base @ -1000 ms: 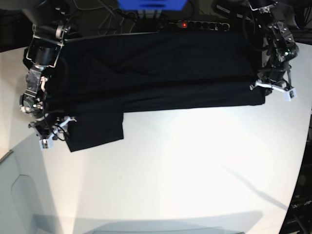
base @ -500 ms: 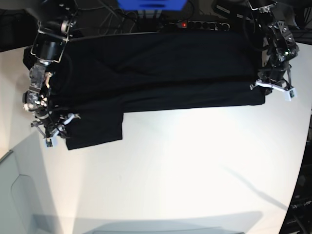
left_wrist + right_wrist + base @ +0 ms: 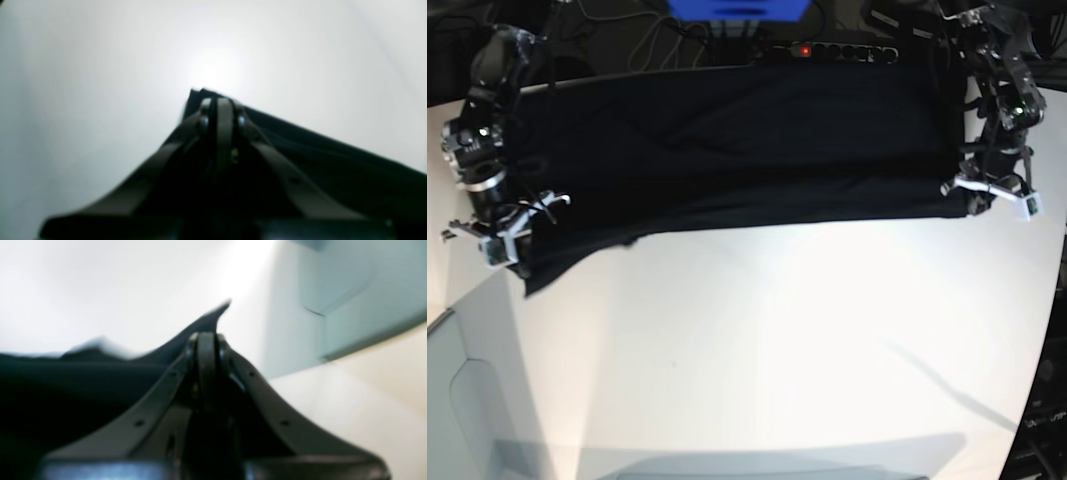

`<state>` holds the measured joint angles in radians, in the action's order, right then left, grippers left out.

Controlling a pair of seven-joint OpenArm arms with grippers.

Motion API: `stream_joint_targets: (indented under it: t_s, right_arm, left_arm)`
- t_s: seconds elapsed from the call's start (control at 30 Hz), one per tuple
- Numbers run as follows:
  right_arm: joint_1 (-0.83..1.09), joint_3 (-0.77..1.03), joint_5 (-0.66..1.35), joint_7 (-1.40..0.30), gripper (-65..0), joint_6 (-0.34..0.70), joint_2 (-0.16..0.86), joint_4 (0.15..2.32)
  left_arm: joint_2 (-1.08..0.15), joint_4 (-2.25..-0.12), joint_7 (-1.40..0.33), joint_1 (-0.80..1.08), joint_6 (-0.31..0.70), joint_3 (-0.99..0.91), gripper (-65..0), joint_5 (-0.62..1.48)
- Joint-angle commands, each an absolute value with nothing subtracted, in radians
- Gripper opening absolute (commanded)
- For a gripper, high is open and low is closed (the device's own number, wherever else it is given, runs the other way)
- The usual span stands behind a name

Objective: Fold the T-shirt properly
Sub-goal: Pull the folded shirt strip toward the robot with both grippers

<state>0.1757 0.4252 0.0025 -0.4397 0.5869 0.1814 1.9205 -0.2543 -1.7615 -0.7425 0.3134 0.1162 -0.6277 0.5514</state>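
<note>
T-shirt (image 3: 727,140) is held up off white table (image 3: 777,340), stretched between the two grippers, one long black band. Left end effector (image 3: 992,192) clamped shut on near corner of the cloth at its end; right end effector (image 3: 507,228) likewise shut on the corner opposite, where a loose flap droops toward the near side. Likely reason for the paired corner grips: both ends of one edge can be lifted together and carried over in a single fold. Fabric matte, soft, shallow creases running lengthwise. Table smooth, glossy, glare at centre. Power strip (image 3: 832,50) behind.
</note>
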Motion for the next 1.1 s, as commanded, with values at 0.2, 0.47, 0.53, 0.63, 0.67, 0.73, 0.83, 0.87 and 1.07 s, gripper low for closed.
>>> stream_joint_targets:
  t_s: [0.2, 0.47, 0.53, 0.63, 0.67, 0.73, 0.83, 0.87, 1.07]
  right_arm:
    - [0.338, 0.478, 0.015, -0.407, -65.0, 0.588, 0.171, 2.022]
    - [0.467, 0.55, 0.131, -0.406, -65.0, 0.588, 0.171, 2.026]
    - [0.486, 0.582, 0.145, -0.406, -65.0, 0.59, 0.171, 2.026]
    - [0.51, 0.615, 0.145, -0.406, -65.0, 0.661, 0.17, 2.028]
    - [0.512, 0.627, 0.145, -0.406, -65.0, 0.696, 0.166, 2.029]
    - [0.516, 0.661, 0.145, -0.406, -65.0, 0.698, 0.131, 2.034]
    - [0.516, 0.71, 0.145, -0.406, -65.0, 0.698, 0.101, 2.038]
    - [0.516, 0.725, 0.145, -0.406, -65.0, 0.698, 0.096, 2.038]
    - [0.521, 0.808, 0.145, -0.406, -65.0, 0.698, 0.064, 2.04]
  left_arm:
    - [-0.269, -1.851, -0.719, 0.369, 0.114, -0.638, -65.0, 0.556]
    - [-0.269, -1.859, -0.714, 0.433, 0.114, -0.667, -65.0, 0.556]
    - [-0.269, -1.859, -0.719, 0.435, 0.114, -0.676, -65.0, 0.556]
    - [-0.269, -1.865, -0.716, 0.452, 0.114, -0.694, -65.0, 0.558]
    - [-0.269, -1.871, -0.717, 0.455, 0.114, -0.696, -65.0, 0.558]
    - [-0.269, -1.883, -0.719, 0.455, 0.114, -0.696, -65.0, 0.558]
    - [-0.26, -1.902, -0.722, 0.464, 0.114, -0.696, -65.0, 0.558]
    - [-0.257, -1.905, -0.719, 0.472, 0.114, -0.697, -65.0, 0.558]
    - [-0.257, -1.906, -0.72, 0.475, 0.114, -0.697, -65.0, 0.556]
